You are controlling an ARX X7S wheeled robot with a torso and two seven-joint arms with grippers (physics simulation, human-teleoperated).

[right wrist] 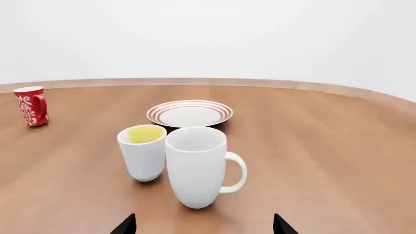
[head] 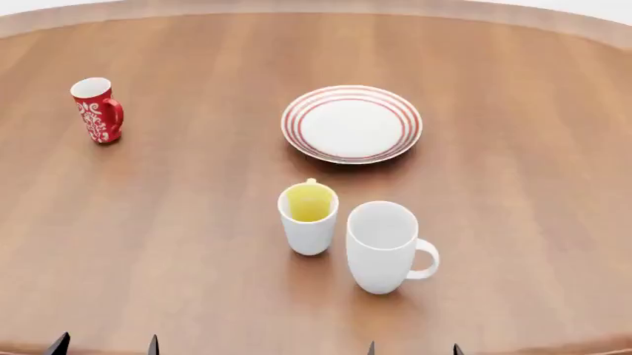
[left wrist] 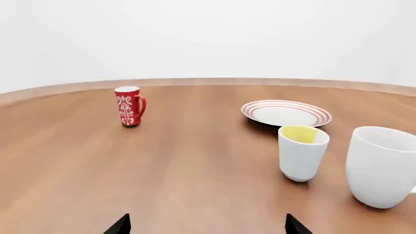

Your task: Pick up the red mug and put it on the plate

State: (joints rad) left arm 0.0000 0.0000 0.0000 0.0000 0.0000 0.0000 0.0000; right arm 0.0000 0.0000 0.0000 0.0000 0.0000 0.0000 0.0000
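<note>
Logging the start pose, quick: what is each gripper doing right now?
Left gripper: open, holding nothing; only the fingertips show.
Right gripper: open, holding nothing, short of the large white mug.

Red mug wears a white floral swirl over red, white inside, red handle. The plate is white with concentric red rings at its rim. One small mug is white outside, yellow within; the larger mug is plain white throughout. Warm brown wood-grain table, black fingertips peeking in.
</note>
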